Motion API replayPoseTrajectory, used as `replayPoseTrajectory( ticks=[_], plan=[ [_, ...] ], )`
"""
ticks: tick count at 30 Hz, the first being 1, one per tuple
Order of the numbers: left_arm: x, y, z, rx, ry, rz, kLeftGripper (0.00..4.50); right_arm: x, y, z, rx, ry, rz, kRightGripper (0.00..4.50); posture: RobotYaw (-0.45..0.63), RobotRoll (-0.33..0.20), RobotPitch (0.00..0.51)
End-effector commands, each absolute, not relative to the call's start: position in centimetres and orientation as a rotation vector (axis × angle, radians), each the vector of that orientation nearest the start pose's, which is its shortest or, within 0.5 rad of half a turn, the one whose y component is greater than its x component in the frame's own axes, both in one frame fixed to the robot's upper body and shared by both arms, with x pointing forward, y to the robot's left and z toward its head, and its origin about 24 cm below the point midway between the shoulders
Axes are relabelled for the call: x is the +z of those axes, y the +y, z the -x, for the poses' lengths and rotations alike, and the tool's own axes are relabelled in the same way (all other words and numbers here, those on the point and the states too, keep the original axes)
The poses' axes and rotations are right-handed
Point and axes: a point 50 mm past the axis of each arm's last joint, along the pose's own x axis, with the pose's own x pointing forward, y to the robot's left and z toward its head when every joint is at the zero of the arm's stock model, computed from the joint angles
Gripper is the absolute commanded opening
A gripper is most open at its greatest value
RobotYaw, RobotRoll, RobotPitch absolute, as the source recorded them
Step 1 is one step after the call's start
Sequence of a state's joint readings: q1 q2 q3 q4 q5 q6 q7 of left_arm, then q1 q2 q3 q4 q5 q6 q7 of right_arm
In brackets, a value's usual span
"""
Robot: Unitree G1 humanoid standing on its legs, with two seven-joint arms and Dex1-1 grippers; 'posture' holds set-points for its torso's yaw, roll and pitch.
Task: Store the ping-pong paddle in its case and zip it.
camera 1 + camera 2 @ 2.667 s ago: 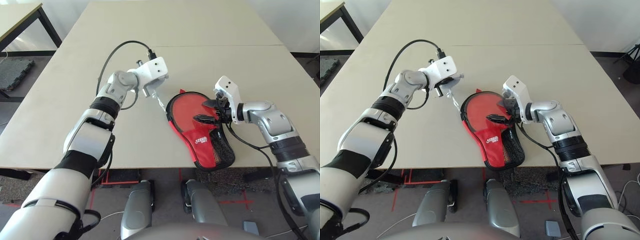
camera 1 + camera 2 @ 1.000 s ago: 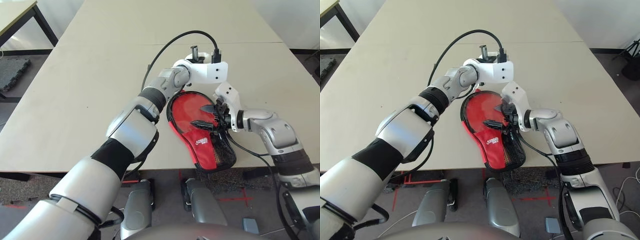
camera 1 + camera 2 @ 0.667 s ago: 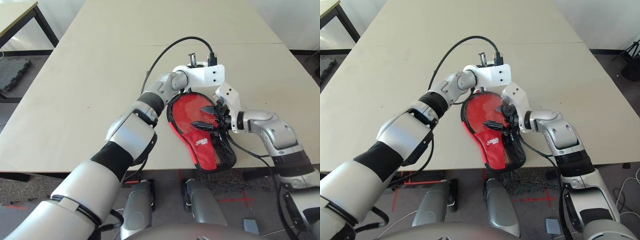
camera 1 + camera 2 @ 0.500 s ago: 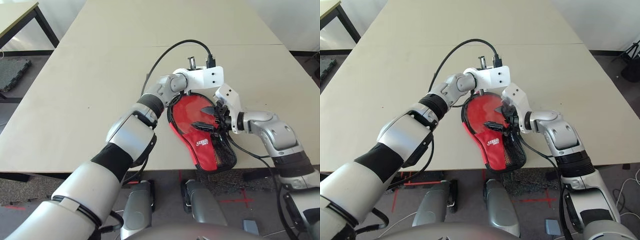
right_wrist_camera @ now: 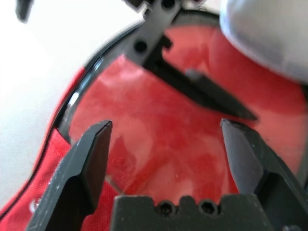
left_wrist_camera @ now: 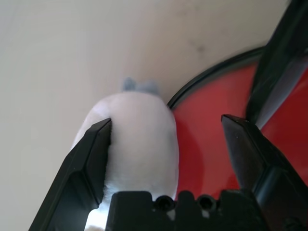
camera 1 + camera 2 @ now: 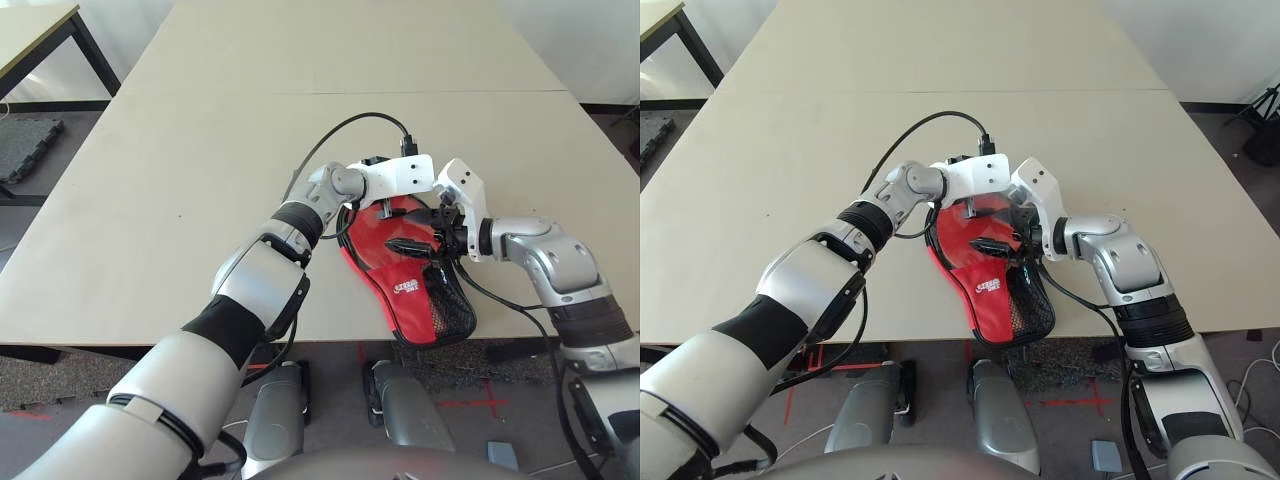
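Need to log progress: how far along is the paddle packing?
The paddle looks already inside its case, its red face showing above the pocket. Nothing looks gripped: the left gripper and right gripper stand open over it. Left: confirming or finishing the zip, whose closure I can't tell.

plush toy (image 6: pixel 139 144) partly behind left end effector (image 6: pixel 166 154)

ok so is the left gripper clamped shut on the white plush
No, the left gripper stands open, with red showing between its far finger and the white plush.
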State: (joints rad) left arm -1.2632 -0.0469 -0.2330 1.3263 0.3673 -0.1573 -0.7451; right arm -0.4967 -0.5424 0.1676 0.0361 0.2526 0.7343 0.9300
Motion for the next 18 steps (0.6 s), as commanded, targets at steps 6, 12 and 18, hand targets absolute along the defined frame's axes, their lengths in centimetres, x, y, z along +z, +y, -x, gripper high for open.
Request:
replayPoseTrajectory(
  ticks=[6,12,18],
  plan=[
    [14.9,2.7,-38.9,-1.188,0.242,-0.673,4.47,8.9,-16.5,-30.1,1.013,0.604,0.190,4.50,-0.01,0.000,0.152],
    [15.8,5.2,-39.8,-1.106,0.243,-0.637,4.47,9.3,-16.8,-30.3,1.020,0.600,0.194,4.50,0.00,0.000,0.150],
    [16.8,6.5,-39.8,-1.171,0.242,-0.533,4.47,9.4,-17.3,-30.2,1.024,0.606,0.198,4.50,0.02,0.000,0.151]
  ],
)
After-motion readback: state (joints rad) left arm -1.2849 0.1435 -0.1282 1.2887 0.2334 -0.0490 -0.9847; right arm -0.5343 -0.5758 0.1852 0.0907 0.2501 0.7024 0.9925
